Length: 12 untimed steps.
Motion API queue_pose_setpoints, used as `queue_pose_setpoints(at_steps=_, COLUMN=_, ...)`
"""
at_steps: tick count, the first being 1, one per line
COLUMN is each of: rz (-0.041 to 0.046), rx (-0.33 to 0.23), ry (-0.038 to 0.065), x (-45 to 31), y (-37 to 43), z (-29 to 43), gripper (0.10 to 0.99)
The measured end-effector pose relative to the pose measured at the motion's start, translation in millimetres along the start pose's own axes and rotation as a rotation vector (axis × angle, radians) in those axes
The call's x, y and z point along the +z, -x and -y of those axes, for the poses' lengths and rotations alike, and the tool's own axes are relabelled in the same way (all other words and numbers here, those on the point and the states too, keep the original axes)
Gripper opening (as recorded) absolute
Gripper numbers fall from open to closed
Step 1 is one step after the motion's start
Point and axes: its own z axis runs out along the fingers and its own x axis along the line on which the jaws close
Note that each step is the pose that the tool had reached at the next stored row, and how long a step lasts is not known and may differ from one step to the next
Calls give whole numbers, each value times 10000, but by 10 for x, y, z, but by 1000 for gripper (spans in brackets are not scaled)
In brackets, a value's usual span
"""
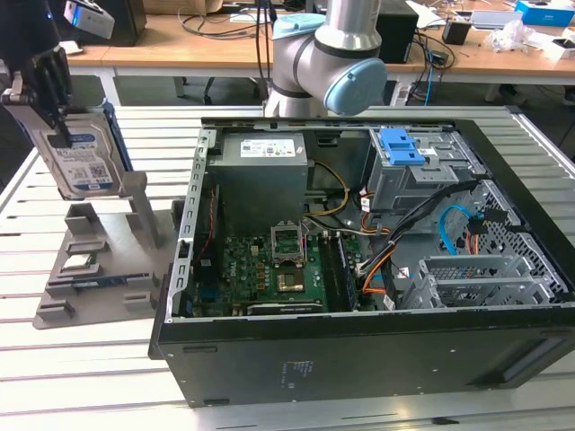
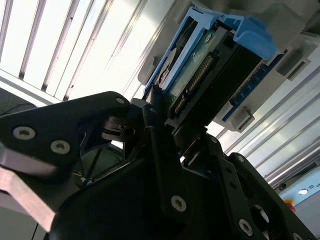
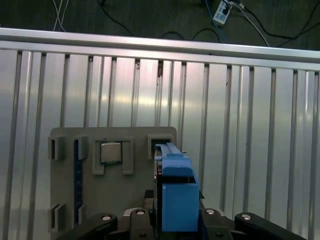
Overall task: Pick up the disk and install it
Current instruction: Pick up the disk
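At the exterior view's left, the disk (image 1: 83,162), silver with a blue-and-white label and blue rails, hangs upright and slightly tilted just above the grey plastic stand (image 1: 99,269). My black gripper (image 1: 56,126) is shut on its upper part. In the second wrist view the fingers (image 2: 157,130) clamp the disk (image 2: 200,75) near its connector end. The first wrist view looks along the disk's blue rail (image 3: 175,185), with the gripper (image 3: 175,222) at its base and the stand (image 3: 65,200) behind it.
The open black computer case (image 1: 359,359) lies on the slatted metal table (image 1: 81,386), with a blue-tabbed drive cage (image 1: 404,148) at its far right. A square chip (image 3: 110,152) sits in a stand recess. The arm's base (image 1: 332,54) stands behind the case.
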Motion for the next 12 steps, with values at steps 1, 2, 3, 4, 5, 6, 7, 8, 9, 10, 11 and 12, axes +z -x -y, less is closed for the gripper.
queue_pose_setpoints(at_steps=1, rz=0, rx=0, ry=0, x=-28, y=3, z=-1, gripper=365)
queue_pose_setpoints(at_steps=2, rz=0, rx=0, ry=0, x=-46, y=5, z=-2, gripper=365)
queue_pose_setpoints(at_steps=3, rz=0, rx=0, ry=-1, x=-67, y=7, z=-3, gripper=365)
queue_pose_setpoints(at_steps=4, rz=0, rx=0, ry=0, x=-85, y=9, z=-3, gripper=365)
queue_pose_setpoints(at_steps=5, rz=0, rx=0, ry=-1, x=-108, y=12, z=-4, gripper=365)
queue_pose_setpoints(at_steps=6, rz=-1, rx=0, ry=0, x=-126, y=13, z=-5, gripper=365)
queue_pose_setpoints(at_steps=7, rz=0, rx=0, ry=0, x=-152, y=15, z=-6, gripper=365)
queue_pose_setpoints(at_steps=8, rz=0, rx=0, ry=0, x=-169, y=16, z=-7, gripper=365)
queue_pose_setpoints(at_steps=9, rz=0, rx=-1, ry=0, x=-200, y=18, z=-8, gripper=365)
queue_pose_setpoints(at_steps=10, rz=-1, rx=0, ry=0, x=-228, y=19, z=-9, gripper=365)
queue_pose_setpoints(at_steps=11, rz=0, rx=0, ry=0, x=-244, y=20, z=-10, gripper=365)
queue_pose_setpoints(at_steps=12, rz=0, rx=0, ry=-1, x=-260, y=21, z=-10, gripper=365)
